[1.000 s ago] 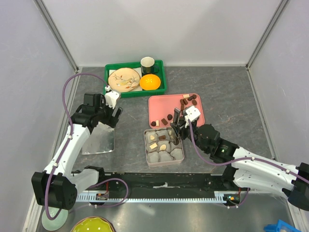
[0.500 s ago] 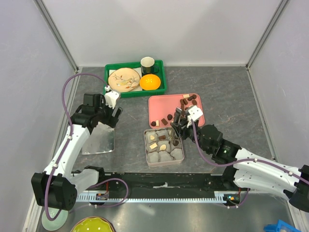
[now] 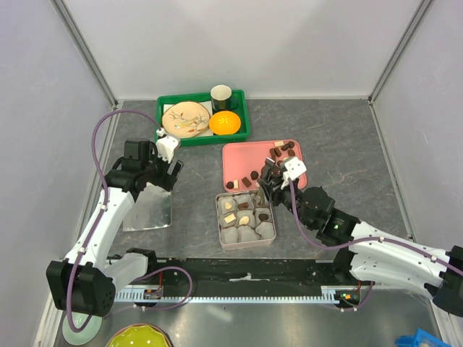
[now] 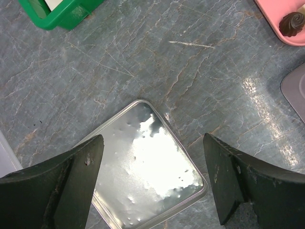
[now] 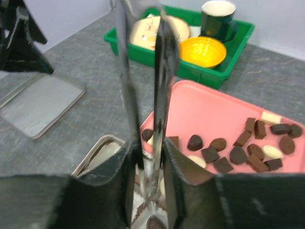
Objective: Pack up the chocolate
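Left jaws hang spread over the silver lid point(image 4: 143, 181), lower centre. Right jaws pinch blurred metal tongs point(image 5: 161, 81); chocolate point(image 5: 237, 155) lies lower right.

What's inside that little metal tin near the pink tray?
Grey paper cups in rows; several hold chocolate pieces, dark or cream, and the nearest row looks empty. The right tool, holding metal tongs, covers the far right corner, hiding that cup's contents.

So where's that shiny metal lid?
In the top view, the lid lies flat on the left, beneath the left end effector, left of the tin.
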`<state>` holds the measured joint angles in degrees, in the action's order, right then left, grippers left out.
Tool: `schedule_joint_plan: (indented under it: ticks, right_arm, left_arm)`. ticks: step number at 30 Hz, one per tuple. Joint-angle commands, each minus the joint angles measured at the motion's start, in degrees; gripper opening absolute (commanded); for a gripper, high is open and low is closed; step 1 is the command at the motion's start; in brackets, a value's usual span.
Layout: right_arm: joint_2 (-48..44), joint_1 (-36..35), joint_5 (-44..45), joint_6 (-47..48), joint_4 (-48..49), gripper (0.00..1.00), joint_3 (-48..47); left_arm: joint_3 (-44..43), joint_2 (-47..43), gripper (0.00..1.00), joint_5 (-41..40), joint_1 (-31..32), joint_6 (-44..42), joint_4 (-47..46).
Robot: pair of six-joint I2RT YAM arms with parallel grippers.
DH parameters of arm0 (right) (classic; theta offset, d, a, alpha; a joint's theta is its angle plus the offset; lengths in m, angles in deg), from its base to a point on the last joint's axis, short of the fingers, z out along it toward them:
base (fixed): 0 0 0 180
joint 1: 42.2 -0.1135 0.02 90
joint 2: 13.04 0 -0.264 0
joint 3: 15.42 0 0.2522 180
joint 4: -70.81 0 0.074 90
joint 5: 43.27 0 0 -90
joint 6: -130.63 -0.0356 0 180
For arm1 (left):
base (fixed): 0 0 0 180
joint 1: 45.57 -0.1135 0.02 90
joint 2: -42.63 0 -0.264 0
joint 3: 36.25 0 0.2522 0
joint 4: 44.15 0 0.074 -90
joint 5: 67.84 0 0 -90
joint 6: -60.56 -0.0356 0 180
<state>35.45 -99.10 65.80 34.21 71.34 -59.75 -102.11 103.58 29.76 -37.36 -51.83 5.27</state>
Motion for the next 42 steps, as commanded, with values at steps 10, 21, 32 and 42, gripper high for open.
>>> schedule_joint_plan:
  ticks: [10,21,32,42]
  right_arm:
    - [17.86,3.02,14.68,13.27,21.75,0.22,-14.94]
    - [34.2,19.54,8.18,9.76,27.9,0.22,-21.1]
    - [46.34,25.61,4.14,7.73,30.72,0.23,-26.38]
    - [48.8,26.58,2.64,8.26,30.54,0.43,-27.53]
  left_arm:
    - [-0.55,-1.36,0.96,-0.56,-0.03,-0.99,-1.03]
    - [0.15,-0.48,0.99,0.22,-0.12,-0.9,-2.17]
    - [0.77,0.48,0.99,-0.39,-0.12,-1.51,-2.96]
    - [0.24,1.37,0.99,-0.56,-0.12,-1.6,-3.23]
